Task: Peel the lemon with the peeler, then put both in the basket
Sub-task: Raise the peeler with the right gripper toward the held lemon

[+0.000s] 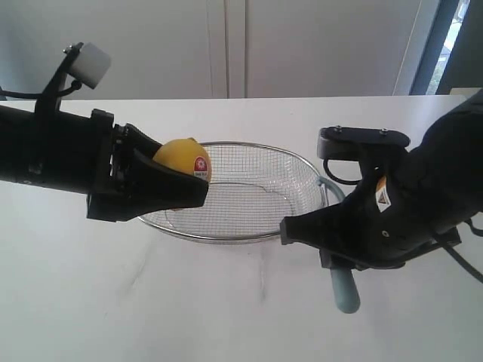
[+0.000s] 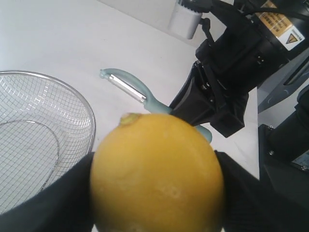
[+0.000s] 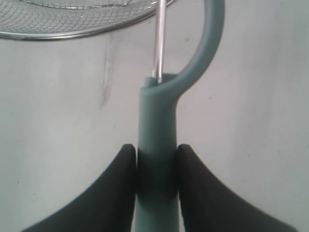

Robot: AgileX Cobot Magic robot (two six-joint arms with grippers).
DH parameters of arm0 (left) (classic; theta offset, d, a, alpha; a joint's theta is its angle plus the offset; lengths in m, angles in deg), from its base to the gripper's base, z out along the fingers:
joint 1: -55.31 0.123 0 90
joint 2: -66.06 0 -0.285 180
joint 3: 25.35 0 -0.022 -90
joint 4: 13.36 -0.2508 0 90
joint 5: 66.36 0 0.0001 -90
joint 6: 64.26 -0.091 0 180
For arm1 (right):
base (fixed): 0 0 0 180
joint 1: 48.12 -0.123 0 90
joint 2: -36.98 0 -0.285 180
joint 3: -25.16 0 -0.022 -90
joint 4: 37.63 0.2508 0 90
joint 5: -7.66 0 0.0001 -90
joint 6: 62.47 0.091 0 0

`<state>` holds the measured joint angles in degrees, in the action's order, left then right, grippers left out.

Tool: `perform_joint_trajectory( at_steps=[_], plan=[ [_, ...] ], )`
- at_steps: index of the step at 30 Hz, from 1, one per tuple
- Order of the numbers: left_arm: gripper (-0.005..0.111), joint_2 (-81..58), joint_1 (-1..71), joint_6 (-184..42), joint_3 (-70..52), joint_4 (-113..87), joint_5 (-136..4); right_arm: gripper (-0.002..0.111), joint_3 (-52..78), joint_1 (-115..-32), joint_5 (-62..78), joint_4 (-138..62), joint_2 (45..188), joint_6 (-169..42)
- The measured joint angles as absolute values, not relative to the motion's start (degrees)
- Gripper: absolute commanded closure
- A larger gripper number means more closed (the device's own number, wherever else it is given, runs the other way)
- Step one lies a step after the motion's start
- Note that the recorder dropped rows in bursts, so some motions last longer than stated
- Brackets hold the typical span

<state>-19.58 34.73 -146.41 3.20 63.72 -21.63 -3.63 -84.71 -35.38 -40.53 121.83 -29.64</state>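
- Exterior view: your lemon (image 1: pixel 183 157) hangs over the basket's (image 1: pixel 234 237) left rim, clamped in the left end effector (image 1: pixel 192 177), sticker facing near.
- The peeler (image 1: pixel 345 290) lies right of the lemon. The right end effector (image 3: pixel 157 159) grips its handle. Its long axis runs near to far, with the head beside the basket's right rim.
- You have one lemon, one peeler and one basket, which rests on the tabletop (image 1: pixel 226 317).

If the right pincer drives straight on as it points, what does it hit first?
Probably the white tabletop, met by the pale teal peeler it grips; depth unclear.
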Motion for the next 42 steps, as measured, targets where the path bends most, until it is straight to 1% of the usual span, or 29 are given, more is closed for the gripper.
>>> perform_joint_trajectory(
  at_steps=[13,23,27,35,42],
  plan=[
    [0.107,-19.6,34.7,-146.5,3.2,63.7,-21.6,0.108,-3.6,-84.7,-37.9,-42.8,121.8,-33.8],
    [0.107,-19.6,34.7,-146.7,3.2,63.7,-21.6,0.108,-3.6,-84.7,-37.4,-34.8,121.8,-43.2],
    [0.107,-19.6,34.7,-146.7,3.2,63.7,-21.6,0.108,-3.6,-81.7,-37.3,-28.8,121.8,-49.5],
    [0.107,-19.6,34.7,-146.7,3.2,63.7,-21.6,0.108,-3.6,-73.1,-37.2,-9.3,121.8,-71.0],
    [0.107,-19.6,34.7,-146.9,3.2,63.7,-21.9,0.108,-3.6,-68.5,-41.1,1.8,121.8,-86.1]
  ],
)
